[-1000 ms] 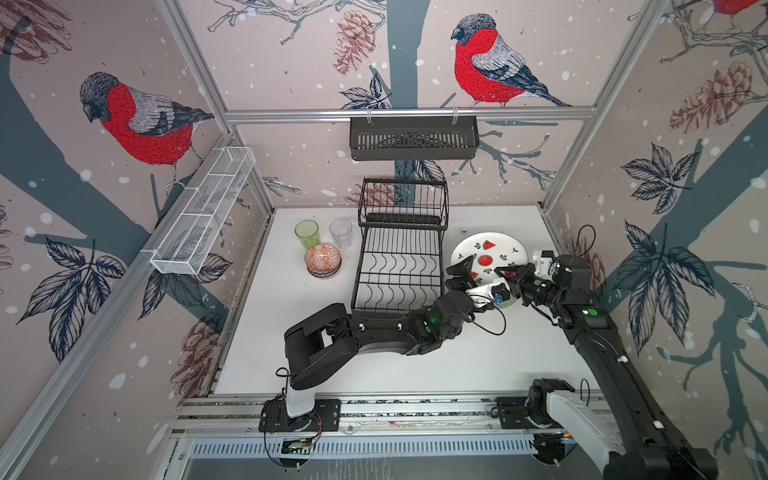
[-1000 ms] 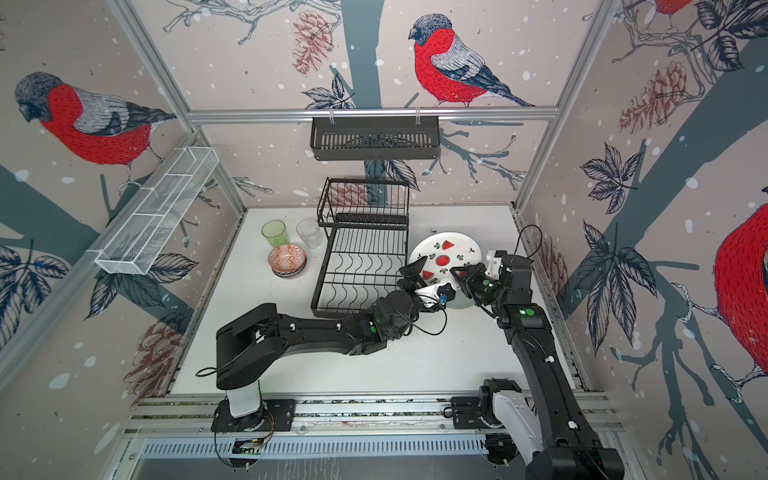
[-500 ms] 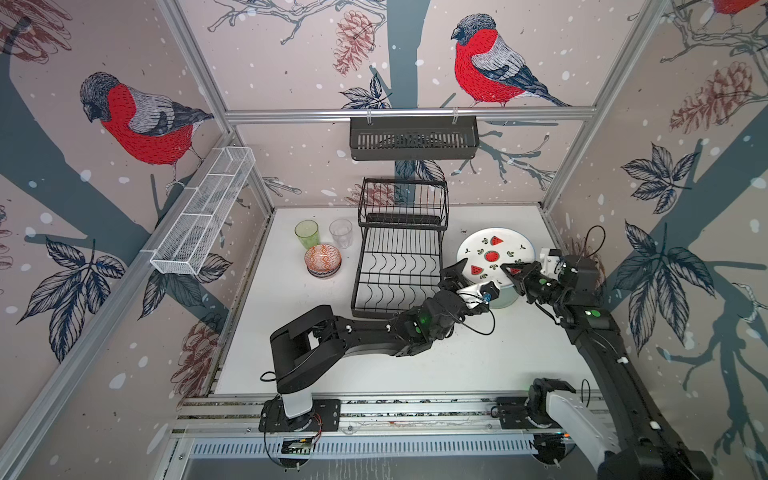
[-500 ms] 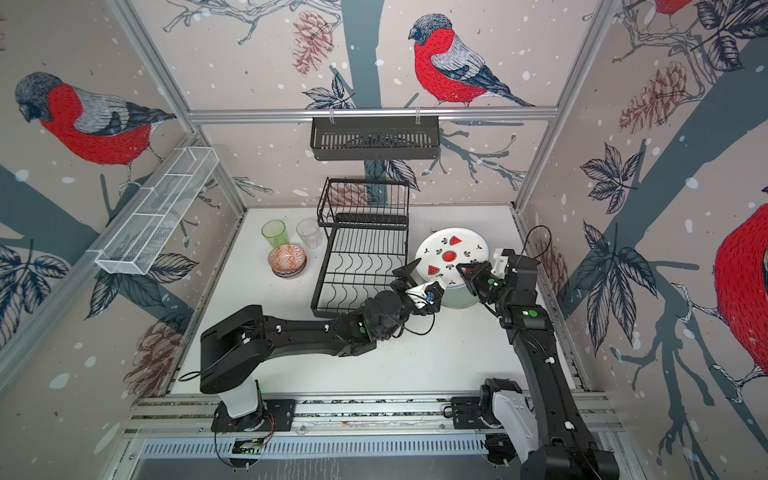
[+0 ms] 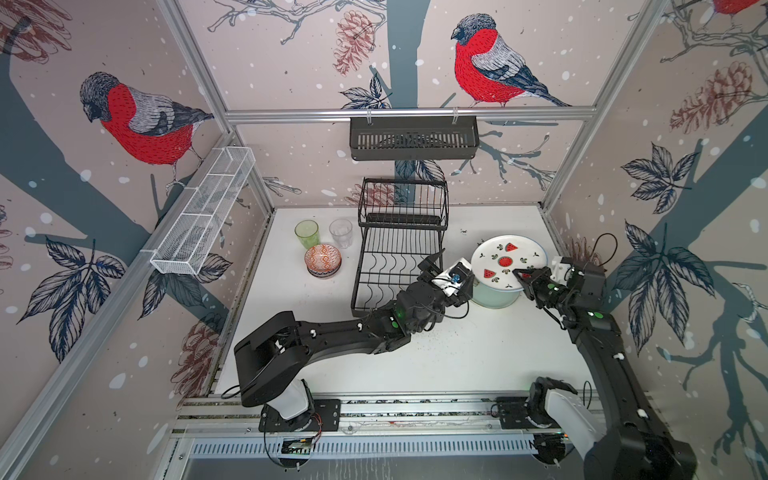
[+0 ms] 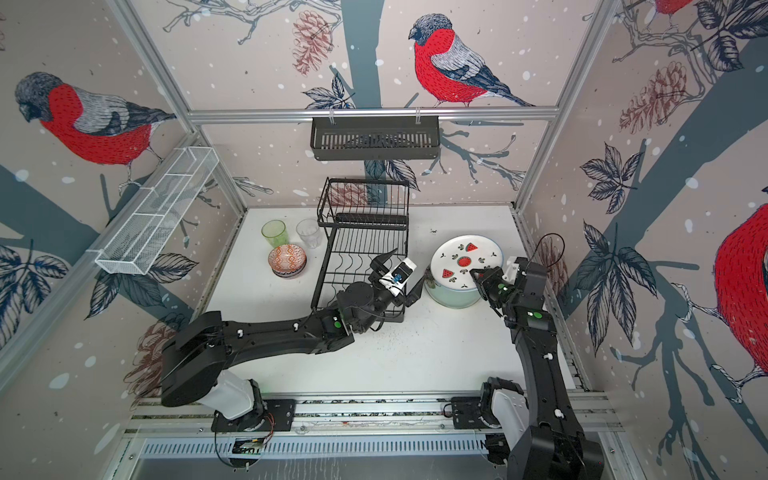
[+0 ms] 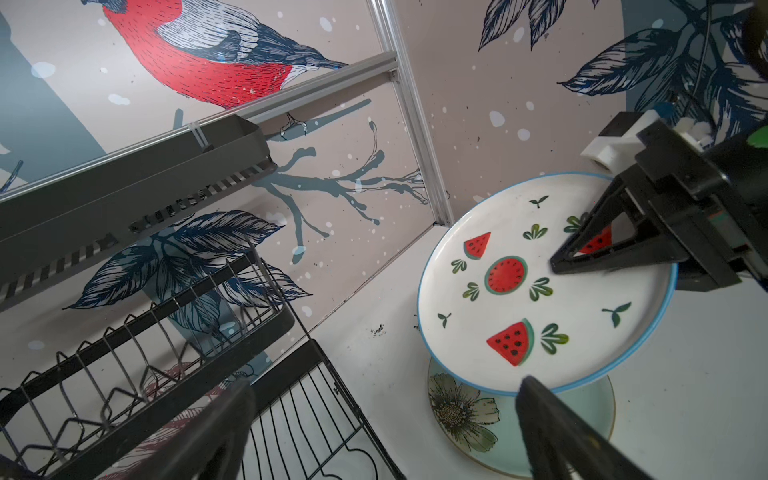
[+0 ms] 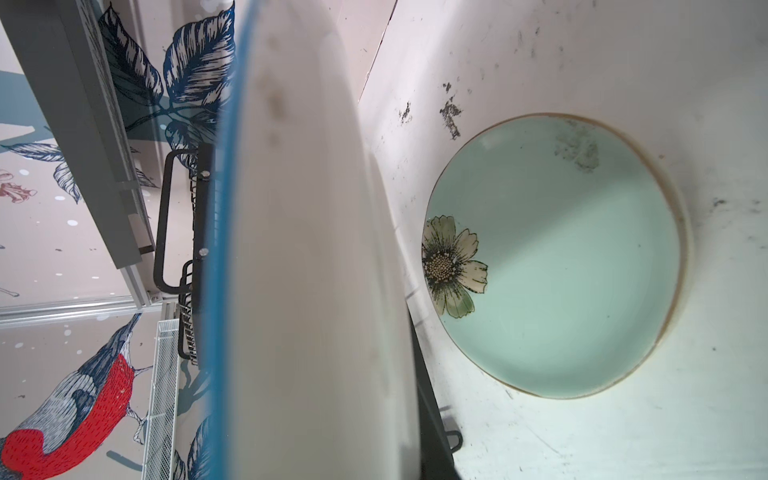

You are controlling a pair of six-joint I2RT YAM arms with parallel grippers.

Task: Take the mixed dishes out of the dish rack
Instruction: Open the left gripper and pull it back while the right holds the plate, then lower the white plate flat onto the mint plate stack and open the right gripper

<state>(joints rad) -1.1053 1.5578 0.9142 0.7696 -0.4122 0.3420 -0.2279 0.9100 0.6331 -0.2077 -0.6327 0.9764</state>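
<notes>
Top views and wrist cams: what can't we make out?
Both top views: the watermelon plate covers most of the mint plate; anything beneath it is unseen.
Top and left wrist views: the right gripper has its lower finger hidden under the watermelon plate.
Right wrist view: the watermelon plate's underside is a close blur.
Both top views: the top bowl hides how many bowls are stacked.

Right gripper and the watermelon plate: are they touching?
Touching. The left wrist view shows the right gripper clamped on the rim of the watermelon plate.

left pincer: jaws wide | right pincer: clamped tight
</notes>
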